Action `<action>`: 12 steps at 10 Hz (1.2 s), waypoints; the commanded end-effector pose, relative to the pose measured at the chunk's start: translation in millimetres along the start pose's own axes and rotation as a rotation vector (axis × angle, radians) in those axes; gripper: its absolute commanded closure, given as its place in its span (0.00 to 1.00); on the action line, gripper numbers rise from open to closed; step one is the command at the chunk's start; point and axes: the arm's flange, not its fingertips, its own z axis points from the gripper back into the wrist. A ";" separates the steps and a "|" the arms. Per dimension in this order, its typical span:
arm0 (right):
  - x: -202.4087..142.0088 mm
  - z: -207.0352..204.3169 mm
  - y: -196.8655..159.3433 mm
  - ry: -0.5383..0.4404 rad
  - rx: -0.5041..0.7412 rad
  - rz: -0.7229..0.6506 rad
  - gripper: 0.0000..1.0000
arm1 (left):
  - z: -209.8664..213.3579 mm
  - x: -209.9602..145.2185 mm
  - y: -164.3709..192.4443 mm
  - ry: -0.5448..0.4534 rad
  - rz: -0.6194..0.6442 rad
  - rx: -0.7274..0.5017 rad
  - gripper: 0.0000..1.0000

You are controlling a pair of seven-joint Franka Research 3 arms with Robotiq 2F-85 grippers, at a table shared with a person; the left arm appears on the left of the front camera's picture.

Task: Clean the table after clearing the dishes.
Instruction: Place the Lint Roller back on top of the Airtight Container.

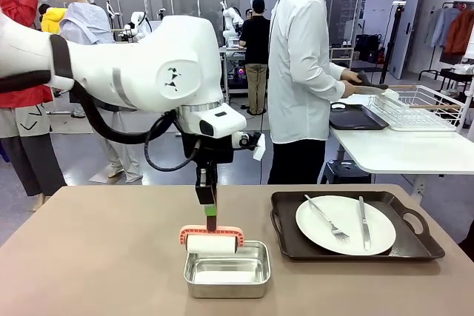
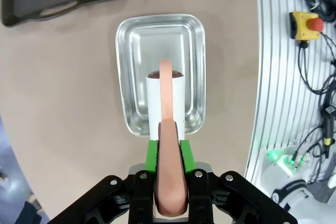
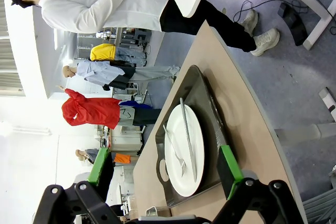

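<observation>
The left half of the desk (image 1: 96,257) is bare right out to its left edge, so there is plenty of room there for long strokes. Near the middle of the front edge, the left gripper (image 1: 211,216) is pinching the salmon handle of a cleaning roller (image 1: 212,243) and holds it upright over the far rim of a small steel pan (image 1: 226,288). I can't tell whether the roll touches the pan. The roller looks light, with a stiff handle and a white roll that should turn freely, so the handle seems the right place to hold it. Toward the right edge sits a dark tray (image 1: 285,220) with a white plate (image 1: 318,234), a fork (image 1: 327,220) and a knife (image 1: 364,223), so clearing isn't finished. The plate looks breakable and the loose cutlery would likely slide, so the tray's end handles seem the safest hold. The right gripper (image 3: 164,161) is spread wide, facing that tray.
</observation>
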 end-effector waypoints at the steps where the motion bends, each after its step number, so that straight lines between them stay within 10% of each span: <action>1: -0.1 1.0 1.5 -0.012 0.012 -0.014 0.00 | -9.0 6.8 11.2 -0.043 -0.020 -0.042 0.79; 12: -0.1 1.0 1.5 -0.012 0.012 -0.014 0.00 | -84.7 -5.9 67.7 -0.043 0.079 -0.064 0.79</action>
